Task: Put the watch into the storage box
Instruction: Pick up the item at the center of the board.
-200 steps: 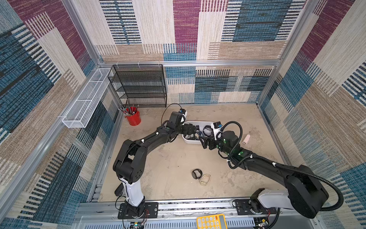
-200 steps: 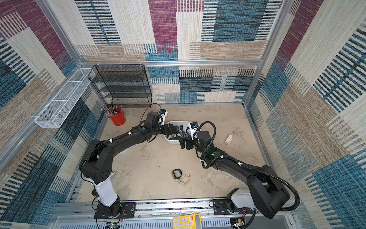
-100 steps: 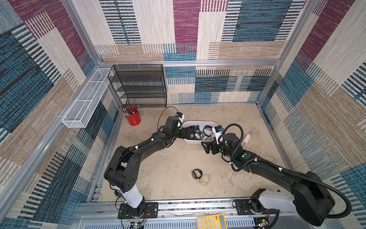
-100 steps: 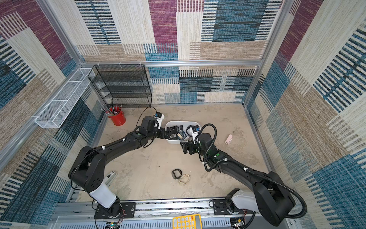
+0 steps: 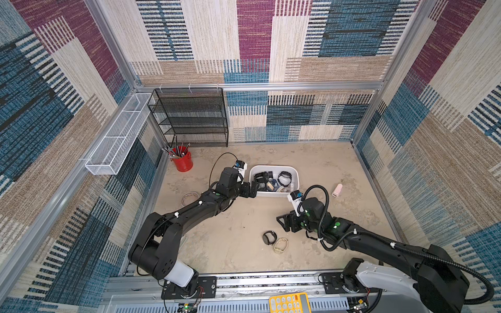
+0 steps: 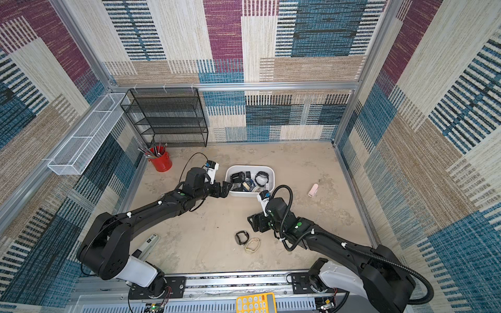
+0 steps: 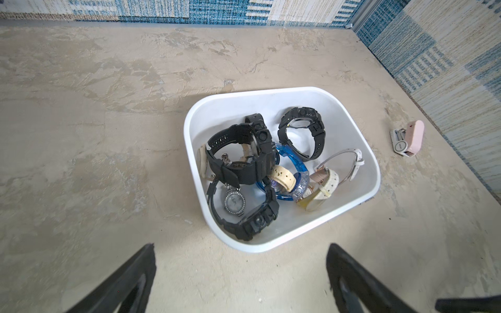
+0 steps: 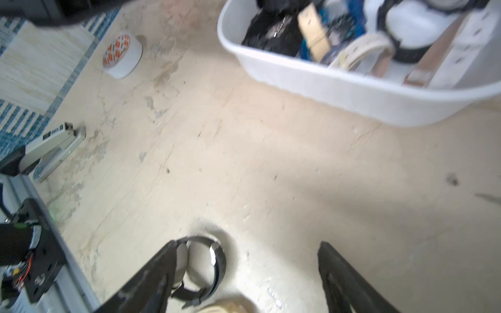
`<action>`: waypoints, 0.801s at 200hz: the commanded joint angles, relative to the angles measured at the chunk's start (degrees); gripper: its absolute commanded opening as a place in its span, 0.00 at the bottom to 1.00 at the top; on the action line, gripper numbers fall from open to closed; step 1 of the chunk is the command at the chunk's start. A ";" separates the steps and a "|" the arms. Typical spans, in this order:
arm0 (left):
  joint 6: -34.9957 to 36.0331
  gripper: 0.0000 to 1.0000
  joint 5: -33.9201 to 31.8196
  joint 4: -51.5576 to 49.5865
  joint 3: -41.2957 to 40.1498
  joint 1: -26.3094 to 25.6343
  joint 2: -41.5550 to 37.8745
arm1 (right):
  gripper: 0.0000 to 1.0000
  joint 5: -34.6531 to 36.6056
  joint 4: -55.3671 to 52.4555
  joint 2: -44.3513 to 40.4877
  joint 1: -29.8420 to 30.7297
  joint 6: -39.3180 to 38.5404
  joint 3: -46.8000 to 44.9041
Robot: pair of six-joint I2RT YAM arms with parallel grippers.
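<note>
So a second ago both arms were bunched up over the storage box (image 5: 272, 194), and now they've split. The left hand (image 5: 254, 187) has backed off to the box's side wall, jaws spread wide with nothing in them. The right hand (image 5: 282, 223) has swung away toward the front of the desk (image 5: 233, 244) and hangs right by the black watch (image 5: 269, 237). Its jaws are apart too and empty, though they look a bit narrower than before. In the right wrist view that watch sits against one finger (image 8: 162, 260), not between the two, so it isn't lined up yet. My read is that a drop-off just finished and the next pickup is starting. There's already a heap of watches in the box, while the black one and a cream watch (image 5: 281, 245) touching it are still out on the desk, well apart from the box. As for text, the tape roll (image 8: 122, 55) has orange print and the pink gadget (image 7: 408, 138) has a tiny label, but I can't read either.
</note>
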 commanded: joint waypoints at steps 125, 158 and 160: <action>-1.90 0.98 0.75 2.18 -4.33 0.08 -3.59 | 0.57 1.66 -6.77 -2.66 6.01 10.72 -5.42; -1.90 0.99 0.66 1.98 -4.68 0.07 -3.81 | 0.49 1.81 -6.21 -1.15 7.47 11.36 -5.51; -1.90 0.98 0.66 1.99 -4.68 0.08 -3.81 | 0.48 1.85 -6.16 -1.02 7.52 11.40 -5.51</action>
